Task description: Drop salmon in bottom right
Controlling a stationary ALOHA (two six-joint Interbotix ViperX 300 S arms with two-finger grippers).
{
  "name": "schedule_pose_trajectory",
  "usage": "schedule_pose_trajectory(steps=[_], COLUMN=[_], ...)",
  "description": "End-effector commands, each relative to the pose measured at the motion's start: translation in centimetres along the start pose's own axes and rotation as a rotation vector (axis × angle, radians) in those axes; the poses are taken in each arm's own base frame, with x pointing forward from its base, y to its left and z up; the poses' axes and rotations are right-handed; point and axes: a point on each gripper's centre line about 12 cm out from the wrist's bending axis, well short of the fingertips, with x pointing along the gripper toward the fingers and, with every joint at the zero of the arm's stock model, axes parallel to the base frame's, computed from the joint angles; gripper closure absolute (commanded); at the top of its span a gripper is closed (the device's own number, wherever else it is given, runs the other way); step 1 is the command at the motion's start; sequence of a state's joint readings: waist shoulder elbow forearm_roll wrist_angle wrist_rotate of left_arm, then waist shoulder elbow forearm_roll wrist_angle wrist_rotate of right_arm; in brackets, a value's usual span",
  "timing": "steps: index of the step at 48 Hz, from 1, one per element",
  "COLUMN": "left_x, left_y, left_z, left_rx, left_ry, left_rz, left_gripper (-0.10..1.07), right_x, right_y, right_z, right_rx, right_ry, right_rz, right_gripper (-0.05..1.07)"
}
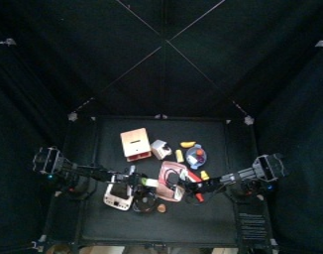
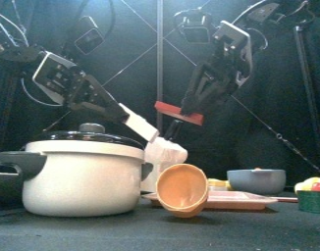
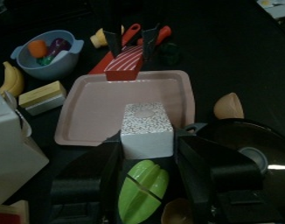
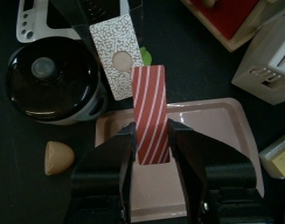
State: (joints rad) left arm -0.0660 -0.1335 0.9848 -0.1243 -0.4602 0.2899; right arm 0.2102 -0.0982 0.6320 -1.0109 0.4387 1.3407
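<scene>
The salmon (image 4: 151, 105) is a flat oblong slab, reddish pink with pale stripes. My right gripper (image 4: 151, 147) is shut on its lower end and holds it nearly level, slightly tilted, above the pink tray (image 4: 232, 131). In the front view the salmon (image 2: 179, 111) hangs in the air in the right gripper (image 2: 189, 103), well above the tray (image 2: 241, 202). My left gripper (image 3: 148, 156) is shut on a white speckled block (image 3: 148, 129) just beside the tray's rim (image 3: 80, 96). The salmon also shows in the left wrist view (image 3: 125, 61).
A white pot (image 2: 84, 176) with a black lid stands front left, and a tan cup (image 2: 183, 186) lies beside it. A blue bowl (image 3: 52, 54), a banana (image 3: 10, 79), a yellow block (image 3: 40, 94) and an orange box (image 1: 135, 142) stand around the tray.
</scene>
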Motion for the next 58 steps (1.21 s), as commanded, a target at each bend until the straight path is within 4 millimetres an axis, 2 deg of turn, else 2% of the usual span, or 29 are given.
schedule_pose_trajectory(steps=[1, 10, 18, 32, 38, 46, 54, 58], left_x=[-0.1, -0.2, -0.3, -1.3, -1.9, -2.5, -2.6, -2.7], left_y=[0.3, 0.4, 0.3, 0.4, 0.5, 0.6, 0.5, 0.4], left_z=[0.8, 0.9, 0.5, 0.1, -0.3, -0.6, -0.6, -0.6], left_rx=[-0.001, -0.002, -0.002, -0.03, -0.05, -0.067, -0.065, -0.063], left_ry=[-0.028, -0.032, -0.023, -0.02, -0.012, -0.011, -0.012, -0.014], left_rz=[0.01, 0.012, 0.011, 0.022, 0.031, 0.039, 0.035, 0.034], left_gripper=[0.34, 0.34, 0.34, 0.34, 0.34, 0.34, 0.34, 0.34], right_x=[-1.6, -3.4, -4.7, -5.0, -5.3, -5.9, -5.5, -5.1], right_y=[0.5, 1.5, 1.3, 1.3, 2.5, 5.2, 7.4, 7.9], right_z=[0.9, -1.1, -3.0, -4.7, -5.8, -8.1, -10.6, -11.5], right_rx=[0.033, 0.101, 0.196, 0.314, 0.324, 0.226, 0.157, 0.153], right_ry=[-0.03, 0.051, 0.159, 0.286, 0.331, 0.361, 0.399, 0.43], right_rz=[0.021, 0.004, -0.067, -0.111, -0.081, -0.01, 0.039, 0.032], right_gripper=[0.46, 0.46, 0.46, 0.46, 0.46, 0.46, 0.46, 0.46])
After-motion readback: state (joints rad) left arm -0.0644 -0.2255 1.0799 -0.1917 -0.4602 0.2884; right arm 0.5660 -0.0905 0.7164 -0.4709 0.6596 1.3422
